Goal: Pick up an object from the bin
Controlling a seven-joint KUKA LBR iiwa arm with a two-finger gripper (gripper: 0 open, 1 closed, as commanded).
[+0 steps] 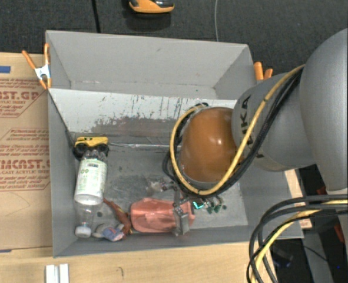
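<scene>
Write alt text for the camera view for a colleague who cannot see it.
The robot's hand is down in the grey metal bin near the view's bottom wall, at the right end of a crumpled salmon-pink object. Left of it lie a clear plastic bottle with a white label and a small yellow-and-black toy car.

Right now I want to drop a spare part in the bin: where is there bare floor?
Bare floor lies mid-bin, between the bottle on the left, the yellow toy car and back wall behind, and the arm on the right. The front is crowded: pink bundle, small bits in the left corner, and the gripper beside the bundle.
</scene>
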